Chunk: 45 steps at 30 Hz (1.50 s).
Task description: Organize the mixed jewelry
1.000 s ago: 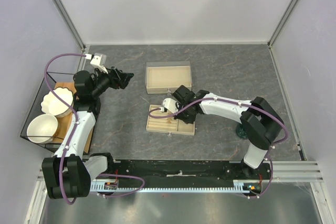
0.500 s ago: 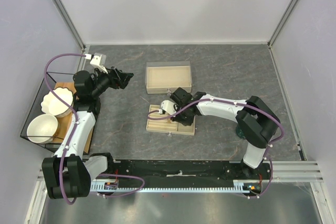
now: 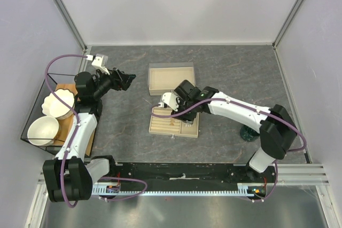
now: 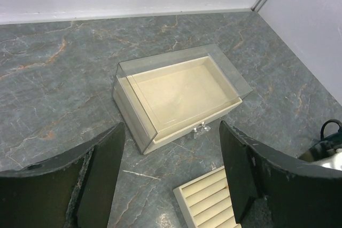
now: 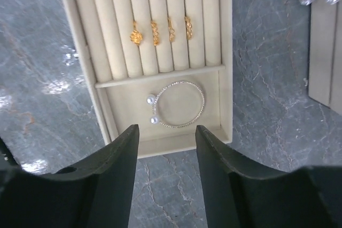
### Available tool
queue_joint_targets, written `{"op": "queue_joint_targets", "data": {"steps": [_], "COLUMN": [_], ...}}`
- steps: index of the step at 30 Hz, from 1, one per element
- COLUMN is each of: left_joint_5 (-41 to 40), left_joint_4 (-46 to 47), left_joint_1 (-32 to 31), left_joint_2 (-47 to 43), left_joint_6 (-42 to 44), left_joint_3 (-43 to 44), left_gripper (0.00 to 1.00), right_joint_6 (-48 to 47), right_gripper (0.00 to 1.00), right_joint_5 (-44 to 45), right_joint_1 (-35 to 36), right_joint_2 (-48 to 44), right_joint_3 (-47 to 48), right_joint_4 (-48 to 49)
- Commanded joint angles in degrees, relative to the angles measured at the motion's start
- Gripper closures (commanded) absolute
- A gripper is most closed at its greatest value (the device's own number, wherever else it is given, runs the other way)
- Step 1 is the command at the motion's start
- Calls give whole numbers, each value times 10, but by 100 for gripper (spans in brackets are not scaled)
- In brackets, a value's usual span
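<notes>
A beige slotted tray [image 5: 225,52] lies mid-table [image 3: 160,126]. Several small gold rings [image 5: 160,29] sit in its slots. A thin silver hoop [image 5: 179,105] with two pearl ends lies flat in the tray's open compartment. My right gripper [image 5: 167,132] hangs over the tray's right end, open, with nothing between its fingers [image 5: 115,169]. My left gripper [image 4: 171,148] is open and empty, raised at the left [image 3: 127,80], facing a beige box with a clear cover [image 4: 179,97].
The clear-covered box [image 3: 171,78] stands just behind the tray. A wire basket at the far left holds two white bowls [image 3: 43,130] and a wooden board. A dark green glass vessel [image 3: 247,132] stands behind my right arm.
My right gripper has gone from shut to open and pulled up and back from the tray, with the silver hoop lying in the compartment. My left arm has not moved.
</notes>
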Motion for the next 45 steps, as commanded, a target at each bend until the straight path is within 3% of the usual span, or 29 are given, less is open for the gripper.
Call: {"op": "queue_joint_targets", "data": {"steps": [1, 13, 33, 39, 45], "left_joint_5": [-7, -12, -16, -15, -16], "left_joint_4": [7, 3, 6, 7, 7], "left_joint_1": [2, 3, 3, 3, 4], "left_joint_2": [4, 8, 12, 12, 11], "left_joint_6": [2, 7, 10, 9, 10], "left_joint_3": [18, 20, 21, 20, 19], "left_gripper": [21, 21, 21, 21, 21], "right_joint_6": [-5, 3, -6, -6, -1], "right_gripper": [45, 43, 44, 50, 64], "right_joint_5": [-38, -56, -30, -25, -17], "right_joint_1": [12, 63, 72, 72, 74], "right_joint_2": [-30, -20, 63, 85, 87], "right_joint_3": [13, -40, -55, -60, -73], "right_joint_4": [-38, -14, 52, 66, 71]}}
